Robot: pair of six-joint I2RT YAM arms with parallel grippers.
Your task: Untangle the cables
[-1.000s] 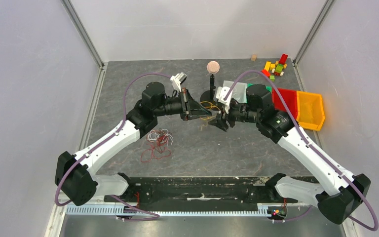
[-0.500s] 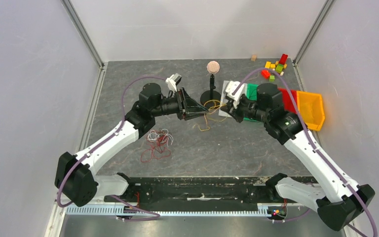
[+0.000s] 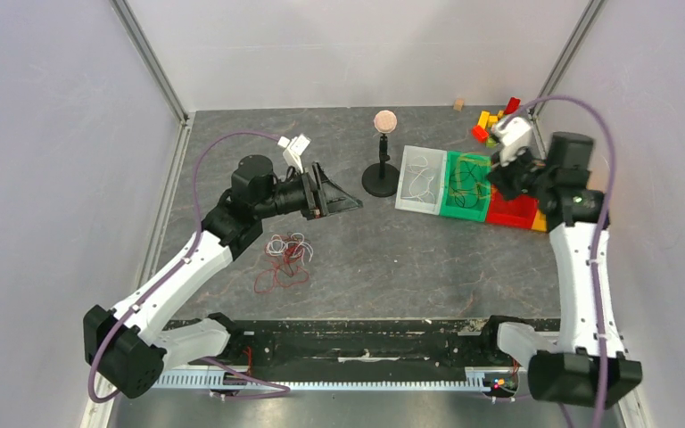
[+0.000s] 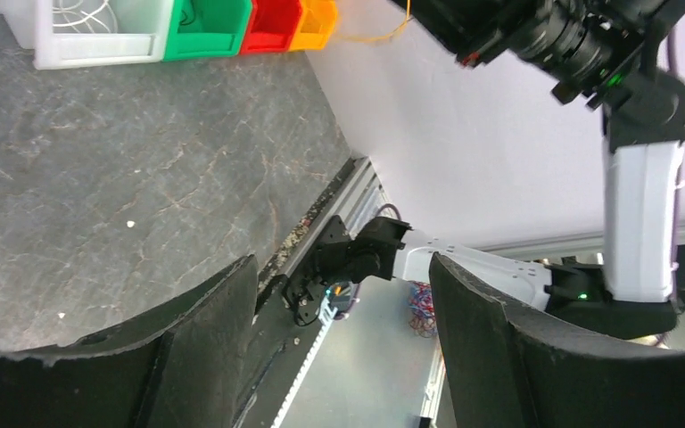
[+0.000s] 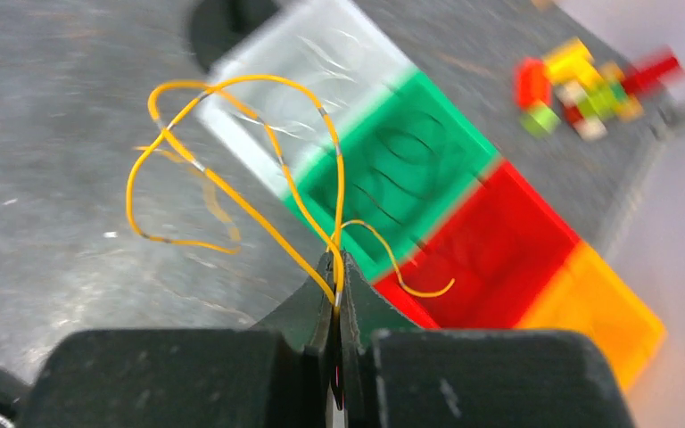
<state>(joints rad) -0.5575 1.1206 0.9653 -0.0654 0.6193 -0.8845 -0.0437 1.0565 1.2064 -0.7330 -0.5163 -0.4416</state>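
Orange wire [image 5: 340, 196]: pinched in right gripper [image 5: 339, 294], jaws fully closed — above bins [image 3: 464, 214]
Left gripper [image 4: 343, 276]: spread wide, empty
Tangle [image 3: 285, 259]: lay on table [image 3: 392, 259], untouched
Drop: needed lowering over orange bin [image 5: 606, 321] before release

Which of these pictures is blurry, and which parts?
Right wrist view: green bin and toy blocks smear, the yellow wire in the right pincer looks crisper; left wrist view: floor sharp, left pincer dark; top view: evenly lit, right arm blurred.

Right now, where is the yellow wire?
In the right wrist view, the yellow wire is pinched in the right gripper, looping over the white bin and green bin.
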